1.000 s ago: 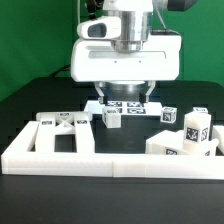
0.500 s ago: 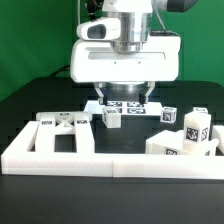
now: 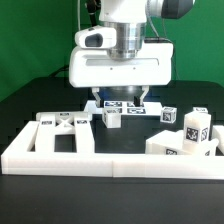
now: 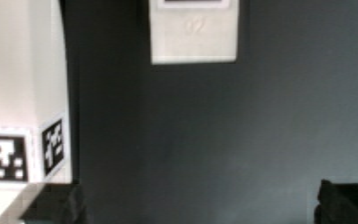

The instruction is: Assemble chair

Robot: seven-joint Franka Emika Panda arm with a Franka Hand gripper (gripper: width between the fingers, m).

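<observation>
The chair lies in loose pieces on the dark table (image 3: 30,95), inside the white border rail (image 3: 110,163). The ladder-like frame (image 3: 66,132) lies flat just behind the rail's front run, at the end on the exterior view's left. Its openings face up and its long axis runs back from that front run. A small white block (image 3: 112,117) stands just beyond the frame's end, further from the rail's front run. At the rail's other end, a tall blocky leg (image 3: 195,128) stands upright with tags on its faces. A lower tagged block (image 3: 166,146) sits just beside it, close to the front run. A small tagged cube (image 3: 168,116) stands apart, behind those two.

The gripper (image 3: 120,100) hangs behind the small white block, pointing straight down from the arm's broad white wrist housing (image 3: 120,68). Its dark fingertips (image 3: 146,98) hang a little way above bare dark table. The jaws are spread wide, though not fully, and hold nothing.

In the wrist view both fingertips (image 4: 51,203) show at the frame's corners, with only bare dark table between them, around the gripper (image 4: 197,205). A white rectangular piece (image 4: 195,30) lies flat ahead of the jaws and well apart from them. Its long axis runs away from the camera. A white part with two tags (image 4: 16,150) sits off to one side. Which chair pieces these are cannot be told from this view.
</observation>
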